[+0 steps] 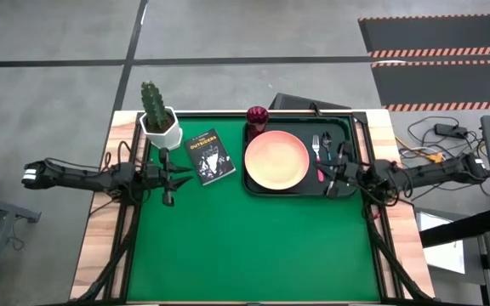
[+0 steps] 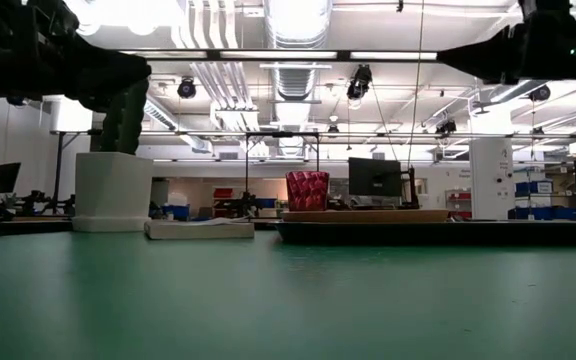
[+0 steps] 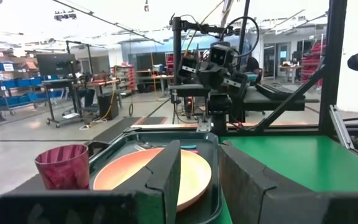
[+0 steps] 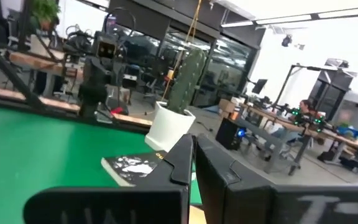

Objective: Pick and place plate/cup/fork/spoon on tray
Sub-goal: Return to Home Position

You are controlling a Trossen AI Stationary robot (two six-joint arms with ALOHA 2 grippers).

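The dark tray (image 1: 347,127) lies at the table's far right. The peach plate (image 1: 276,160) rests flat on it and also shows in the left wrist view (image 3: 191,171). The fork (image 1: 317,157) and the spoon (image 1: 327,144) lie on the tray to the right of the plate. The dark red cup (image 1: 257,115) stands upright at the tray's far left corner; I cannot tell whether it is inside the rim. My right gripper (image 1: 332,178) hangs above the tray's right part, shut and empty. My left gripper (image 1: 181,176) is open and empty, left of the book, above the mat.
A white pot with a cactus (image 1: 158,119) stands at the far left. A small black book (image 1: 210,155) lies between it and the tray. The near half of the green mat (image 1: 245,246) is free room.
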